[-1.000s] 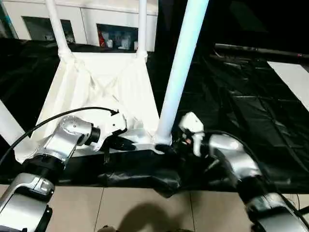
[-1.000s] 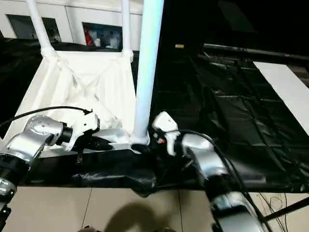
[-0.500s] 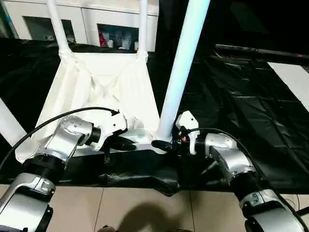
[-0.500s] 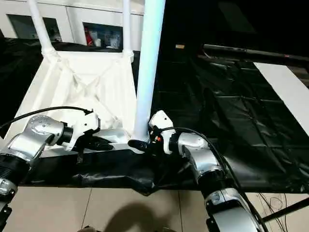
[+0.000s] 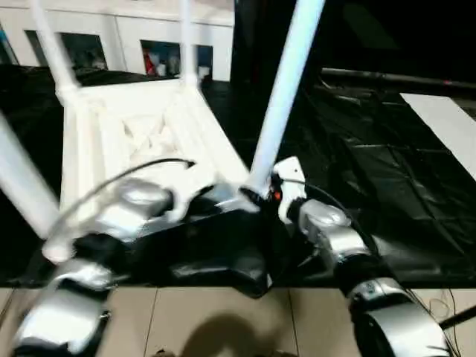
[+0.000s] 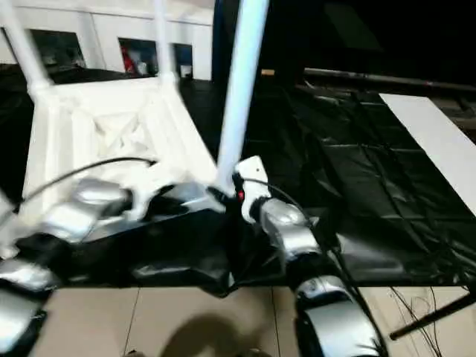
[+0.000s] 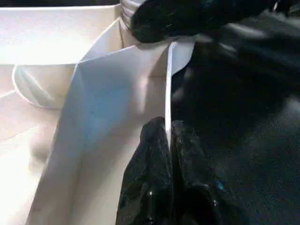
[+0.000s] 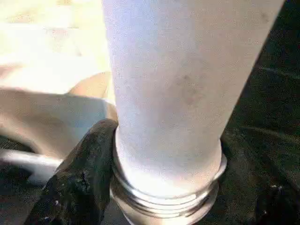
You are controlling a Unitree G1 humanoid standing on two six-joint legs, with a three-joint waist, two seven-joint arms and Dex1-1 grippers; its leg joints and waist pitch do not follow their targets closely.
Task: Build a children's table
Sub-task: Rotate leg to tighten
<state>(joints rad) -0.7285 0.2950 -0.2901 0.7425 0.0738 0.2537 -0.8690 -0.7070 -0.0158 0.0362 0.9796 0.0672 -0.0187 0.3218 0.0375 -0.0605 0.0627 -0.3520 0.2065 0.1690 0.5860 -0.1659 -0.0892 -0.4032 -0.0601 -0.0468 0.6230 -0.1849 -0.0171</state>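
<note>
My left tool [image 7: 168, 140] pinches the tabletop [image 5: 141, 134] rim; my right tool [image 8: 159, 187] clasps a leg [image 5: 286, 82] at the black table [image 5: 387, 193] edge.

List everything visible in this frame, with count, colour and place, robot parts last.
White plastic rectangular tabletop: one, white, lying underside up on the worktable, ribs showing.
White tube legs: four, white, standing up from the tabletop's corner sockets; the near right one is at the right gripper.
Black-sheeted worktable: one, black, under everything.
Long flat white board: one, white, far right on the sheet.
White cabinets: white, along the back wall.
Tiled floor: pale, in front of the worktable.
Left gripper: one, black fingers, shut on the tabletop's thin edge wall.
Right gripper: one, black fingers, around the near right leg's base.
</note>
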